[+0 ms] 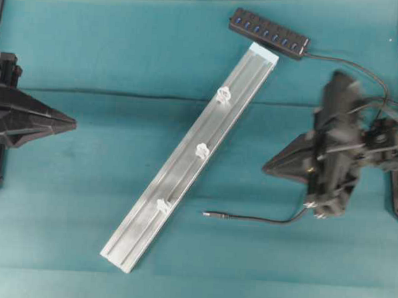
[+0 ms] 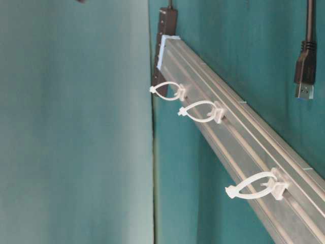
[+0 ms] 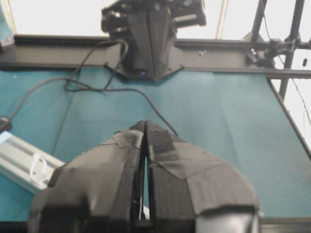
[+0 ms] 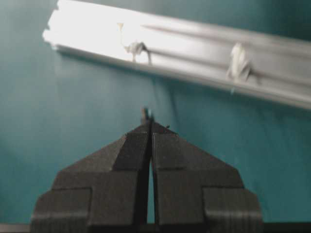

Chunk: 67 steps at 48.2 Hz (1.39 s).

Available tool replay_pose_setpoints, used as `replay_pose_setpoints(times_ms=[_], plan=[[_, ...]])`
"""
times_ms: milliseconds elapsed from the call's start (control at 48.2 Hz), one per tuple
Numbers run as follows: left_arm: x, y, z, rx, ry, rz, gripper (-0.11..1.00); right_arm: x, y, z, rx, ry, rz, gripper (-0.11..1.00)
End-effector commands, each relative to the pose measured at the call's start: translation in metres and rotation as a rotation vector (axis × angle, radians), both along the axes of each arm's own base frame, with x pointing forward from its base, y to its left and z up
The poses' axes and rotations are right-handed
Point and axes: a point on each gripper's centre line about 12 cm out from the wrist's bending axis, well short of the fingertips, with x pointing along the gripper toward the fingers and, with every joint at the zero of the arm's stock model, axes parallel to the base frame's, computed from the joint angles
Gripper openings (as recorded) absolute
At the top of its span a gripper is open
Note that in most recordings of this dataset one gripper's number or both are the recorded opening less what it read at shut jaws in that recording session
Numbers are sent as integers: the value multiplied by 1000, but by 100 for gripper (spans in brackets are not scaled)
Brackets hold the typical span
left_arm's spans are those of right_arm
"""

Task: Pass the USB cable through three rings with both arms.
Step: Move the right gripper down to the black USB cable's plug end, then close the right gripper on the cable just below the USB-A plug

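While the thin black USB cable (image 1: 262, 220) lies loose on the teal cloth with its plug just beside the silver aluminium rail (image 1: 184, 168), untouched, the right gripper (image 1: 268, 169) should open, then pinch behind the plug. Both claws, left gripper (image 1: 70, 123) included, are closed and empty; the three whitish plastic rings (image 1: 201, 150) stand unthreaded.

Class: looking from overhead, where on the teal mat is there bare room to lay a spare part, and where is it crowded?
Bare between left gripper and rail, and below the plug. Crowded around right gripper, cable and hub.
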Motion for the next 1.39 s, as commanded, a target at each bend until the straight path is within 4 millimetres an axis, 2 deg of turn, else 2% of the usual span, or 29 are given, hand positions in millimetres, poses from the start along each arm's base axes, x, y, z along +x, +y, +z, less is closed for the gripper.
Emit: replay_pose_setpoints(times_ms=[0, 270, 374, 457, 664, 706, 1038, 1370], plan=[[1, 0, 11, 1, -28, -2, -1, 15, 7, -4, -3, 69, 24, 0], [2, 0, 10, 3, -25, 0, -1, 40, 18, -16, -72, 324, 114, 1], [2, 1, 9, 3, -23, 3, -1, 49, 21, -15, -107, 357, 165, 10], [2, 1, 9, 4, -22, 6, -1, 55, 22, -15, -126, 359, 194, 27], [2, 1, 9, 3, -22, 6, -1, 56, 24, -30, -169, 423, 239, 84], [2, 2, 9, 3, -22, 7, -1, 57, 25, -32, -176, 429, 244, 90], [2, 2, 9, 1, -21, 7, -1, 63, 30, -71, -184, 525, 266, 87], [2, 3, 7, 1, -17, 12, -1, 69, 34, -99, -187, 520, 270, 86]])
